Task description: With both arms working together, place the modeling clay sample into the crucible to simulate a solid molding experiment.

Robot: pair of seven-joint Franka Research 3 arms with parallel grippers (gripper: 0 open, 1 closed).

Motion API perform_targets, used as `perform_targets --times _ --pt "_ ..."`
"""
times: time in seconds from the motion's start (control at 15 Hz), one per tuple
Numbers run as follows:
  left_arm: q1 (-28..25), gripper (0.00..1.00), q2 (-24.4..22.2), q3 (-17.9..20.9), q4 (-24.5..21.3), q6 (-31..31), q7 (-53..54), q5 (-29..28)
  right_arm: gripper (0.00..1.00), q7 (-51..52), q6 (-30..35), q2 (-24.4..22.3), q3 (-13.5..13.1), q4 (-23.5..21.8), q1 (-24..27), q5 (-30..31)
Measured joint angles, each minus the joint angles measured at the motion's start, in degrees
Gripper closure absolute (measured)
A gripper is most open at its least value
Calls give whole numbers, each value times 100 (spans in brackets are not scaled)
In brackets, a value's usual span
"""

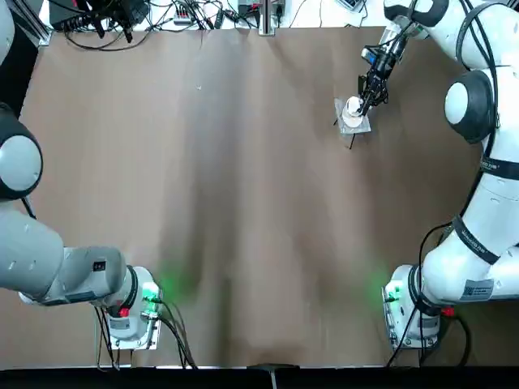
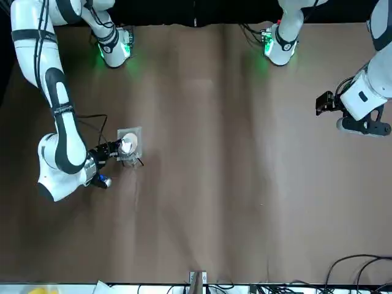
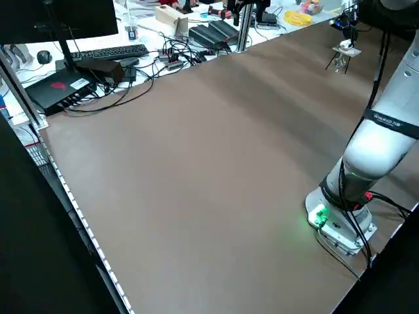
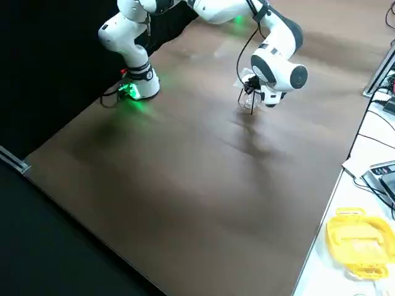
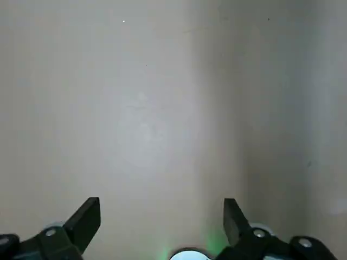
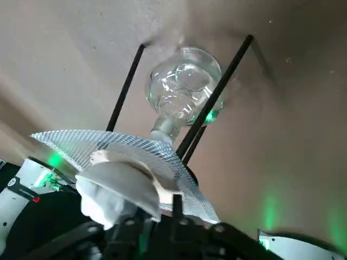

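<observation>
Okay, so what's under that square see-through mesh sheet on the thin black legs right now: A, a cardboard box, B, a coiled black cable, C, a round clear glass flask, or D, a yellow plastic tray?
C: the right wrist view shows a round clear glass flask among the thin black legs, below the square translucent mesh sheet.

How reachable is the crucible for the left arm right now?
Probably not directly: the left gripper hangs open at the table's far side, and the right gripper crowds the crucible on the gauze.
</observation>
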State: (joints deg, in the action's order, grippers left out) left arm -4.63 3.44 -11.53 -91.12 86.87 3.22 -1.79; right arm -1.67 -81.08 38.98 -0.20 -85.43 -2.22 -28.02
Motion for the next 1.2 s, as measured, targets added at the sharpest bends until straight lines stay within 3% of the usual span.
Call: perform_targets --times 0.27,1.2 --pt "-3 0 -3 4 0 0 8 -1 44 4 4 0 -1 3 13 0" --pt "-3 0 -30 7 13 3 9 -1 45 10 514 -9 -7 71 254 0"
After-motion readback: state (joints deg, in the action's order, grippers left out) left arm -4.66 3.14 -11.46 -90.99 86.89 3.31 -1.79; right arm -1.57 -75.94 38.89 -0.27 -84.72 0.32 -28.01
